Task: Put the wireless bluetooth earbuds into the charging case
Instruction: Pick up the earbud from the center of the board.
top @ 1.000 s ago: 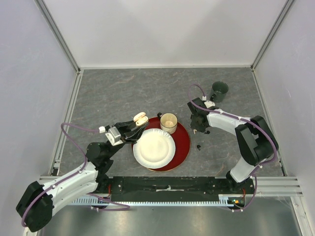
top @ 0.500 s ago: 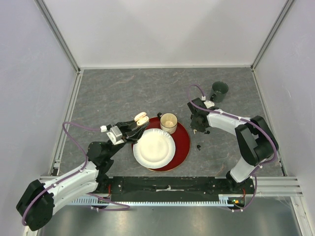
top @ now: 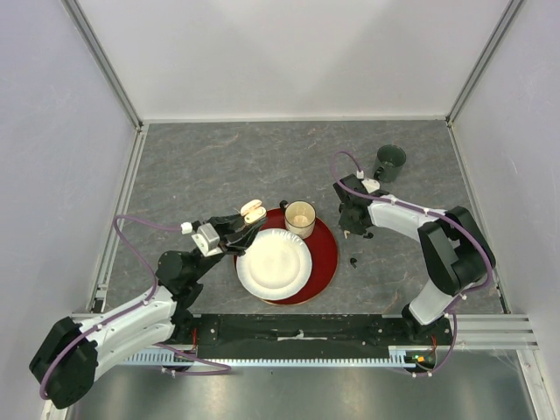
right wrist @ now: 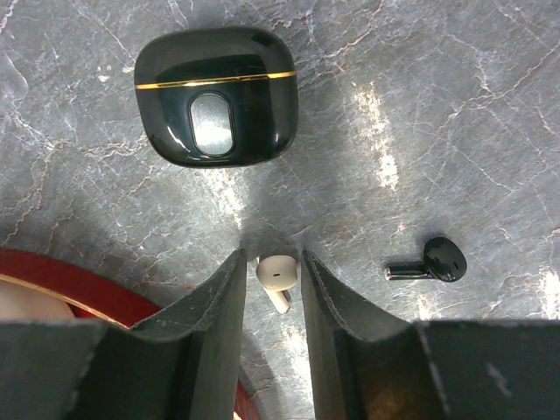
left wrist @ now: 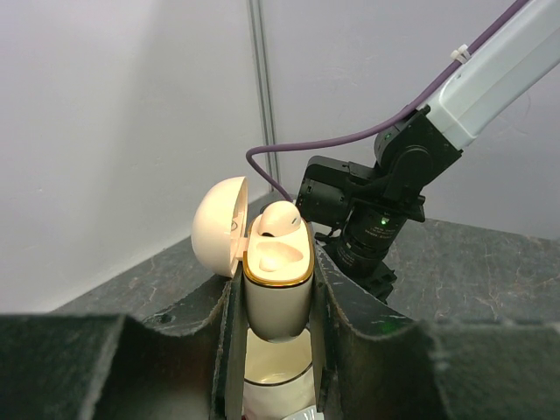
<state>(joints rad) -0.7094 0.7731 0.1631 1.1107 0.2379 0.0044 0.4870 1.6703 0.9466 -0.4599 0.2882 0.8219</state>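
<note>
My left gripper [left wrist: 278, 302] is shut on an open white charging case [left wrist: 278, 280], held upright above the table, its lid [left wrist: 219, 226] hinged back to the left. One white earbud [left wrist: 278, 219] sits in it; the near socket is empty. The case also shows in the top view [top: 252, 210]. My right gripper [right wrist: 273, 262] is down at the table, its jaws narrowly open on either side of a white earbud [right wrist: 277, 273] lying there. A closed black charging case [right wrist: 214, 96] lies just beyond it. One black earbud [right wrist: 433, 262] lies to the right. The other black earbud shows in the top view.
A red plate [top: 325, 254] holds a white paper plate [top: 273, 262] and a mug [top: 300, 217], between the two arms. A dark cup [top: 390, 162] stands at the back right. The red plate's edge [right wrist: 52, 280] is close to the left of my right gripper.
My left gripper has barely moved with the open white case. My right gripper has barely moved.
</note>
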